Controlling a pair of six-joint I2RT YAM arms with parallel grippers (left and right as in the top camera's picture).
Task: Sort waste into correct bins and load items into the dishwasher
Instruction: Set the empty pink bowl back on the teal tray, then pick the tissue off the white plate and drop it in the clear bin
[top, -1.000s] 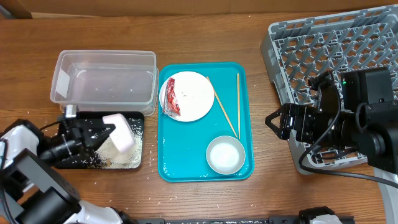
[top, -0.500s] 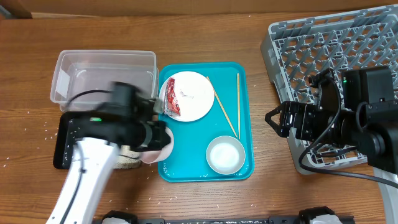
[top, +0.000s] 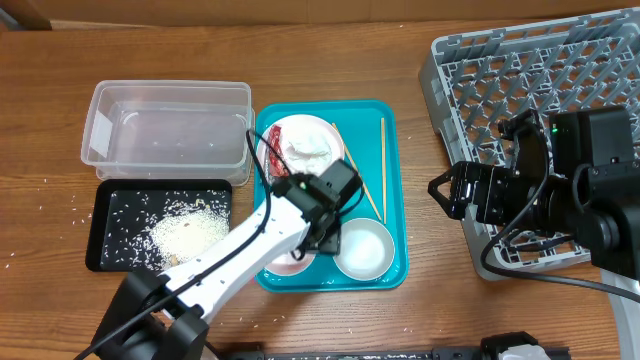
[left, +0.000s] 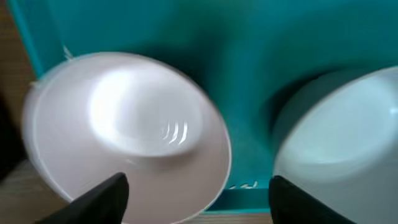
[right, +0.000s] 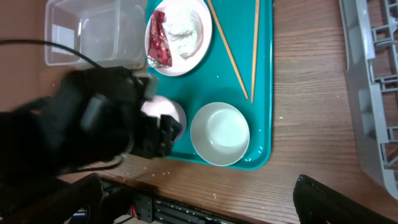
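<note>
My left gripper (top: 322, 232) hangs open over the teal tray (top: 390, 130). Its dark fingertips (left: 99, 200) stand wide apart above a small empty pale pink bowl (left: 124, 130), which sits upright at the tray's front left corner (top: 289, 263). A larger white bowl (top: 363, 248) stands just to its right. At the tray's back, a white plate (top: 322, 168) carries the red wrapper (top: 273, 160) and the white paper wad (top: 310, 146). Two chopsticks (top: 382, 165) lie beside the plate. Some rice lies in the black tray (top: 105, 200). My right gripper (top: 441, 191) is open in front of the grey dish rack (top: 540, 90).
The clear tub (top: 168, 130) sits behind the black tray with nothing in it. Loose rice grains (top: 40, 190) are scattered on the wooden table at the left. My left arm (top: 230, 255) stretches across from the front left over the tray's corner.
My left arm swung right from the black tray to the teal tray with the small bowl. Its jaws have opened and the bowl now sits on the tray. The right arm held still.
</note>
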